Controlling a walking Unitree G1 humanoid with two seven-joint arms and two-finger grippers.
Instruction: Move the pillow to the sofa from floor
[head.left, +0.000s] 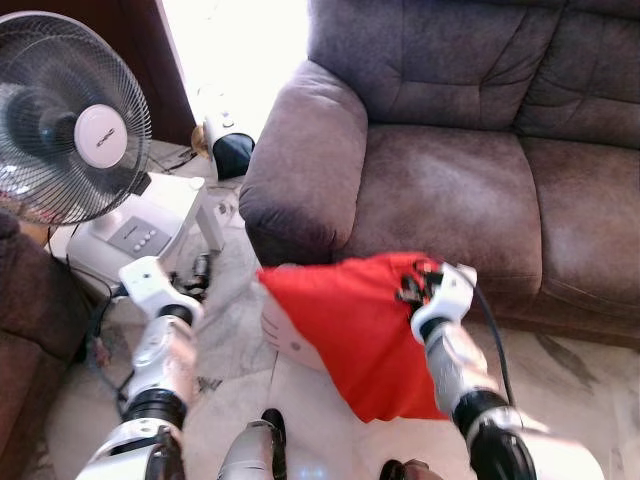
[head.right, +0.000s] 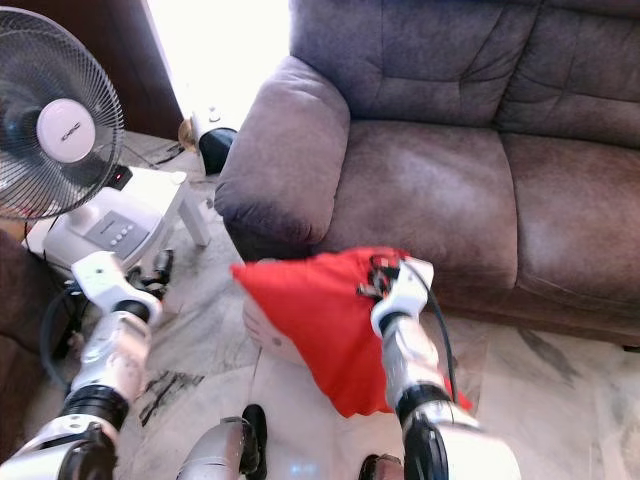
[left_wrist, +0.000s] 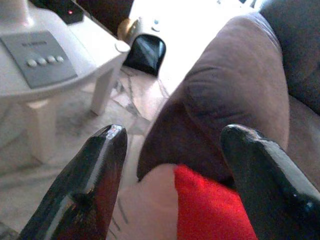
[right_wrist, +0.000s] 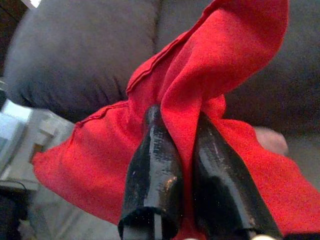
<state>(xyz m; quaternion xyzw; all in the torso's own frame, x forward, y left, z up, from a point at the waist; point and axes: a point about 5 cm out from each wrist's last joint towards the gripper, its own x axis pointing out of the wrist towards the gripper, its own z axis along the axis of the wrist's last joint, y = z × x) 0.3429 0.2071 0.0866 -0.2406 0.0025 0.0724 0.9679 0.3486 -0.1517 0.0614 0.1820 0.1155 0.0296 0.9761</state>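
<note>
Red pillow pinched by the right tool before the sofa; left tool spread, empty

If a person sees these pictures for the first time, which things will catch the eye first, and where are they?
The bright red pillow stands out first: it hangs lifted in front of the brown sofa, pinched at its edge by the right gripper. Next comes the large white fan on the robot's left, beside the sofa's armrest. The left gripper is open and holds nothing, pointing toward the pillow's corner.
</note>
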